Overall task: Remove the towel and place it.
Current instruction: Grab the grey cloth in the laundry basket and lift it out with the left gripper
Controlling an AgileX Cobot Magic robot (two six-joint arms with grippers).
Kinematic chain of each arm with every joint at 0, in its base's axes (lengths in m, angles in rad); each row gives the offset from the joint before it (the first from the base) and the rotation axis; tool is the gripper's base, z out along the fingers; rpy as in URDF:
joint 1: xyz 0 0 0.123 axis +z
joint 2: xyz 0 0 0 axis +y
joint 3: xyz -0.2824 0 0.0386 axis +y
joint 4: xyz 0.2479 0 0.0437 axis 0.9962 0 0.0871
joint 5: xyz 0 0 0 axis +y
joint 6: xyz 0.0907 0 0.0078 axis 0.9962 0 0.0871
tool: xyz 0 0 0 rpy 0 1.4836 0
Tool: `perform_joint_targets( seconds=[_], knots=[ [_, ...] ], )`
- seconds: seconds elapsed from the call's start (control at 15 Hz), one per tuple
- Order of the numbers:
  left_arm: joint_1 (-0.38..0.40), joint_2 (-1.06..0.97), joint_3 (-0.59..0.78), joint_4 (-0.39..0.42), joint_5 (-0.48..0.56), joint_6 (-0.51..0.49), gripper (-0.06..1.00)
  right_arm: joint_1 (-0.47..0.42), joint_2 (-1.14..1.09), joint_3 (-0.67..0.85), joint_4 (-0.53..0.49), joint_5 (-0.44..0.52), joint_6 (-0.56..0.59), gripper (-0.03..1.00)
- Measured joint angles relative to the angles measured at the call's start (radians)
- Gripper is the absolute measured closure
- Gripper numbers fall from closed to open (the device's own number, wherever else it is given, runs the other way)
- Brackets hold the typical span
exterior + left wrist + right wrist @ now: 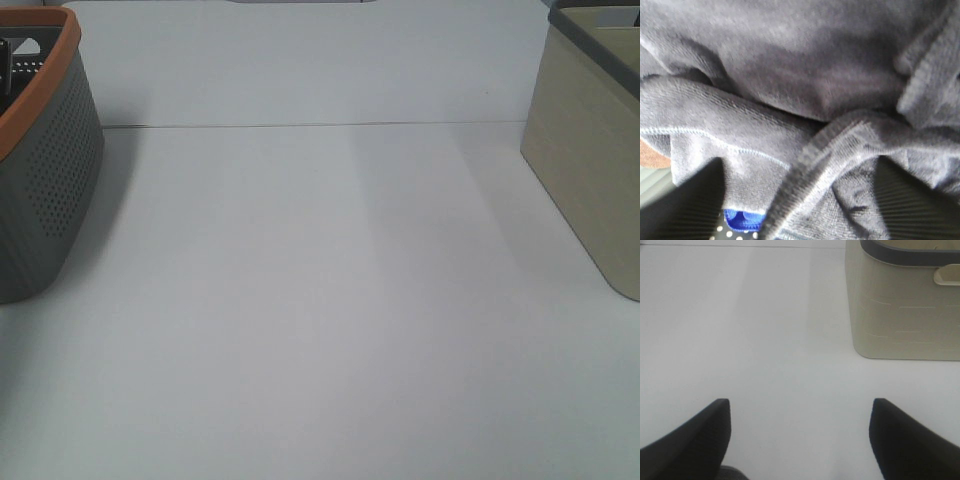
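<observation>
The dark navy-grey towel (805, 75) fills the left wrist view, bunched in folds with a stitched hem (825, 155) running across it. My left gripper (800, 170) is pressed into the cloth. Its dark fingers (690, 200) stand wide apart, with a fold and the hem lying between them. My right gripper (800, 407) hangs open over the bare white table (765, 340) with nothing between its fingers. Neither gripper nor the towel shows in the exterior high view.
A grey perforated basket with an orange rim (45, 170) stands at the table's left edge. A beige bin with a dark rim (590, 150) (905, 305) stands at the right. A blue patch (742, 220) shows under the towel.
</observation>
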Motion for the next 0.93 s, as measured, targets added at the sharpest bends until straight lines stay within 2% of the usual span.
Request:
perform_joint_targets(
  seconds=[0.2,0.27,0.33,0.47,0.73,0.93],
  knots=[
    [0.000,0.000,0.000,0.006,0.000,0.000,0.73,0.000,0.000,0.000,0.000,0.000,0.000,0.21],
    [0.000,0.000,0.000,0.006,0.000,0.000,0.86,0.000,0.000,0.000,0.000,0.000,0.000,0.21],
    [0.000,0.000,0.000,0.006,0.000,0.000,0.93,0.000,0.000,0.000,0.000,0.000,0.000,0.21],
    [0.000,0.000,0.000,0.006,-0.006,-0.025,0.94,0.000,0.000,0.000,0.000,0.000,0.000,0.21],
    [0.000,0.000,0.000,0.000,-0.038,-0.157,0.94,0.000,0.000,0.000,0.000,0.000,0.000,0.21],
    [0.000,0.000,0.000,-0.001,-0.038,-0.208,0.94,0.000,0.000,0.000,0.000,0.000,0.000,0.21]
  ],
)
